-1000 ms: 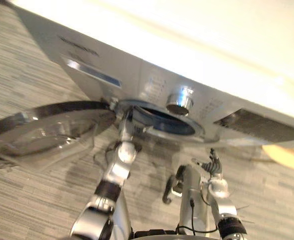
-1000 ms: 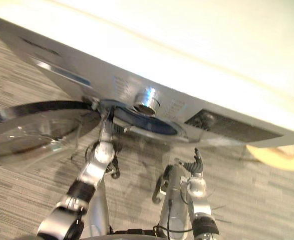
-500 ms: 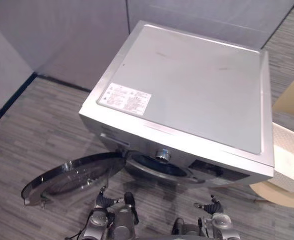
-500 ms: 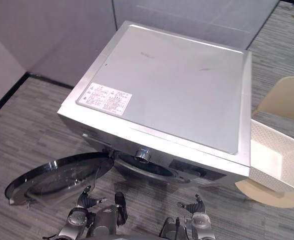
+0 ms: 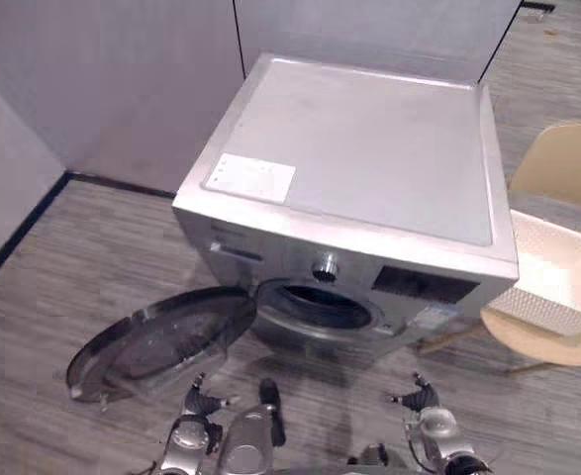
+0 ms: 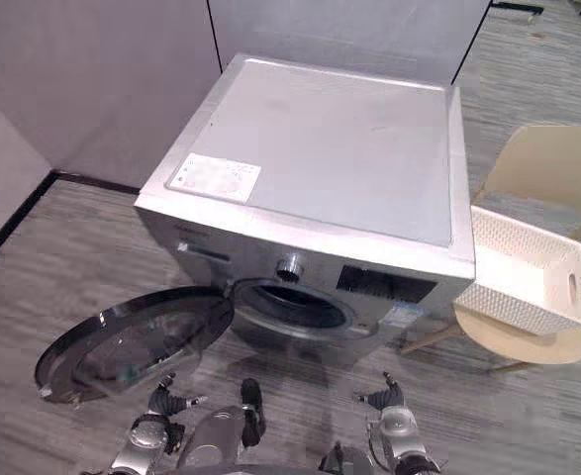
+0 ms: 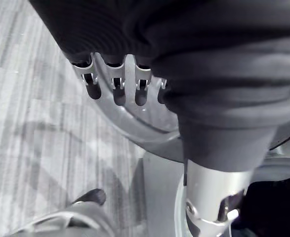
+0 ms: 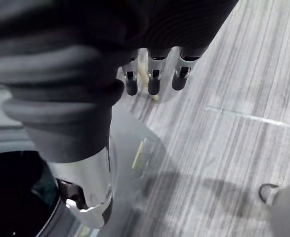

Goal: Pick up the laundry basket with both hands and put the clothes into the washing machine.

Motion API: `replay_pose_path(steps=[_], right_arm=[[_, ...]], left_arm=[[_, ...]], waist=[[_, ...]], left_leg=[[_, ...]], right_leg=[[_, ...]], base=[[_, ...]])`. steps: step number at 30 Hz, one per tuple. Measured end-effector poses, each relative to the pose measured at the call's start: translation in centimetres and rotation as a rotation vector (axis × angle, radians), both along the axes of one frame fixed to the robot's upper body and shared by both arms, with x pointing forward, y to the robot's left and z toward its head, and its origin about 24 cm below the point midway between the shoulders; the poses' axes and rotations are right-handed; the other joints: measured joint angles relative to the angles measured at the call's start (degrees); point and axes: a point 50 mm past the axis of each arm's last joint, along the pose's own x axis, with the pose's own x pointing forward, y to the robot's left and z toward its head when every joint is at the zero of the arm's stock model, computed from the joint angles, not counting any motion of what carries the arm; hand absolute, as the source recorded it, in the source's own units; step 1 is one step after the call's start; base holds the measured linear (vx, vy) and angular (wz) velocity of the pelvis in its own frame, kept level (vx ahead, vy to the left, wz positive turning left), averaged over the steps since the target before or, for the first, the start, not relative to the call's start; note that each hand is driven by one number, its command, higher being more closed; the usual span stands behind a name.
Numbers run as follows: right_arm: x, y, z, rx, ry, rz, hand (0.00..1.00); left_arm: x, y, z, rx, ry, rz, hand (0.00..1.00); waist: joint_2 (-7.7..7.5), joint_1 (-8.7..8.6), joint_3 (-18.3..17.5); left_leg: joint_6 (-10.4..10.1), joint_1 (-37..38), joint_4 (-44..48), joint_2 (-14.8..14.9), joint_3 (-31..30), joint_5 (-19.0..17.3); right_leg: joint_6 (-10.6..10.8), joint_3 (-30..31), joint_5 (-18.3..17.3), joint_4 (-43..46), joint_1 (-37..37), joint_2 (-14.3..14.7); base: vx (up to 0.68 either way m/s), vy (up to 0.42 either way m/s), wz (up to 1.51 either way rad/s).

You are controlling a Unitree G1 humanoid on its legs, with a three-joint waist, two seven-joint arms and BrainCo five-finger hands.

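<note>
Two hands, both empty: left hand [image 5: 203, 404] and right hand [image 5: 421, 398] hang low in front of the washer [image 6: 320, 168]. In the wrist views the left fingers [image 7: 114, 91] and right fingers [image 8: 153, 81] are straight and loosely spread, gripping nothing. The basket [image 6: 513, 302] is not in either hand. It sits on a beige chair [image 6: 542, 163] just beside the washer's right side, well apart from both hands. I judge it is parked at seat height. No clothes seem to lie inside. The door [image 6: 132, 341] is swung wide to the left and lies low, near the left hand, which leaves the drum mouth [image 6: 290, 305] clear. I take the loading as already done, so I need to back away from the washer next. Writing: a white sticker [image 6: 214, 178] on the lid carries print too small to read. The dark panel [image 6: 387, 285] beside the dial [image 6: 289, 267] shows no legible characters, and small print on the front face is likewise unreadable.
</note>
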Motion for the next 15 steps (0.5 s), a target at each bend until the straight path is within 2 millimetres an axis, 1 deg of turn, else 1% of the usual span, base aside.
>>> replay_pose_path(steps=[1, 2, 3, 4, 5, 6, 7, 8, 9, 10, 11, 12, 13, 14, 15], right_arm=[[0.2, -0.3, 0.2, -0.011, -0.004, -0.002, 0.0], [0.0, -0.3, 0.1, -0.014, 0.002, -0.01, 0.0], [-0.6, 0.0, -0.2, -0.007, 0.012, -0.025, 0.0], [-0.8, -0.1, -0.3, -0.002, 0.015, -0.042, 0.0], [-1.4, -0.4, -0.5, 0.0, 0.028, -0.066, 0.0], [-1.6, -0.5, -0.6, 0.001, 0.032, -0.074, 0.0], [-2.1, -0.6, -0.8, 0.002, 0.041, -0.084, 0.0], [-2.7, -0.8, -1.0, 0.003, 0.057, -0.097, 0.0], [-3.1, -0.9, -1.1, 0.003, 0.066, -0.102, 0.0], [-3.5, -1.0, -1.3, 0.004, 0.078, -0.109, 0.0], [-3.6, -0.9, -1.3, 0.007, 0.081, -0.112, 0.0], [-3.6, -0.7, -1.4, 0.014, 0.083, -0.113, 0.0], [-4.0, 0.0, -1.7, 0.04, 0.09, -0.129, 0.0], [-4.2, 0.2, -1.8, 0.049, 0.094, -0.138, 0.0], [-4.7, 0.1, -1.9, 0.051, 0.101, -0.152, 0.0]], left_arm=[[0.3, -0.4, 0.1, -0.013, -0.008, -0.002, 0.0], [0.1, -0.8, 0.0, -0.023, -0.005, -0.011, 0.0], [0.1, -0.7, 0.0, -0.018, -0.007, -0.023, 0.0], [0.4, -0.6, 0.3, -0.011, -0.022, -0.025, 0.0], [0.8, -0.4, 0.5, -0.003, -0.035, -0.029, 0.0], [0.7, -0.4, 0.5, -0.003, -0.034, -0.032, 0.0], [0.7, -0.6, 0.5, -0.003, -0.034, -0.042, 0.0], [0.7, -0.9, 0.4, -0.006, -0.031, -0.057, 0.0], [0.7, -1.1, 0.4, -0.008, -0.031, -0.065, 0.0], [0.9, -1.5, 0.4, -0.013, -0.034, -0.083, 0.0], [0.9, -1.7, 0.4, -0.015, -0.034, -0.09, 0.0], [0.9, -2.1, 0.4, -0.017, -0.032, -0.104, 0.0], [1.3, -2.2, 0.6, -0.009, -0.041, -0.131, 0.0], [1.4, -2.4, 0.7, -0.009, -0.051, -0.142, 0.0], [2.1, -3.0, 1.3, -0.012, -0.088, -0.168, 0.0]], waist=[[1.71, -0.43, 1.0], [2.5, -0.94, 1.4], [1.31, -1.41, 1.5], [0.23, -1.45, 1.8], [-0.72, -1.26, 2.0], [-1.13, -1.23, 1.9], [-0.96, -1.49, 1.8], [-0.42, -1.59, 1.5], [-0.22, -1.62, 1.4], [0.23, -2.1, 1.1], [0.45, -2.57, 1.0], [0.59, -3.22, 1.0], [-1.05, -3.56, 0.4], [-1.64, -3.88, -0.1], [-1.98, -4.34, -0.6]], left_leg=[[-1.6, -0.3, -0.4, 0.9, -1.3, 1.1], [-4.3, 1.0, -5.3, 0.6, -2.2, 1.7], [-7.2, 1.5, -6.7, -1.0, -2.2, -0.3], [-6.1, 0.8, -4.4, -1.4, -2.4, -0.7], [-2.0, -0.8, 4.3, -1.6, -2.5, -3.4], [-0.6, -1.1, 8.0, -1.5, -2.7, -4.7], [0.4, -0.8, 14.5, -0.9, -3.6, -6.7], [-0.7, 0.6, 19.0, 0.3, -5.0, -10.0], [-1.2, 1.8, 20.1, 0.9, -5.6, -12.2], [-2.5, 4.6, 19.1, 1.5, -6.8, -15.2], [-3.6, 6.2, 17.5, 1.5, -7.3, -16.2], [-3.2, 8.3, 12.8, 0.5, -8.0, -17.9], [-3.2, 9.4, 9.1, -1.6, -8.0, -16.7], [-2.5, 9.8, 7.3, -2.7, -8.0, -16.0], [-2.0, 10.4, 5.1, -4.4, -8.3, -14.7]], right_leg=[[-0.6, -0.5, 1.5, -0.5, 0.1, 1.6], [-1.2, -1.9, 2.9, -1.2, 0.0, 2.3], [-2.3, -4.0, 3.7, -1.6, -0.5, 0.3], [-3.3, -4.1, 3.2, -1.1, -1.3, -0.5], [-4.7, -5.2, 4.1, -0.7, -2.9, -2.4], [-4.9, -5.8, 4.8, -0.7, -3.7, -3.2], [-4.5, -5.9, 5.9, -0.8, -4.6, -4.1], [-3.9, -5.9, 6.9, -0.7, -5.6, -4.3], [-3.7, -6.0, 7.2, -0.6, -6.1, -4.5], [-3.0, -6.1, 7.6, -0.1, -6.7, -5.0], [-2.7, -6.3, 7.7, 0.2, -7.1, -5.1], [-1.5, -6.4, 8.3, 0.4, -7.1, -5.2], [-0.2, -6.6, 9.1, -0.4, -7.0, -6.5], [0.2, -6.7, 9.6, -1.0, -7.0, -7.1], [1.0, -6.8, 10.2, -1.4, -6.9, -8.2]], base=[[-0.53, -0.082, 0.51], [-0.44, -0.001, 0.66], [-0.41, 0.073, 0.63], [-0.38, 0.069, 0.48], [-0.36, 0.043, 0.19], [-0.27, 0.047, 0.13], [-0.19, 0.1, 0.1], [-0.16, 0.135, 0.07], [-0.14, 0.215, 0.12], [-0.08, 0.158, 0.14], [-0.08, 0.202, 0.19], [-0.07, 0.198, 0.22], [-0.07, 0.226, 0.27], [-0.05, 0.189, 0.37], [-0.02, 0.144, 0.3]])
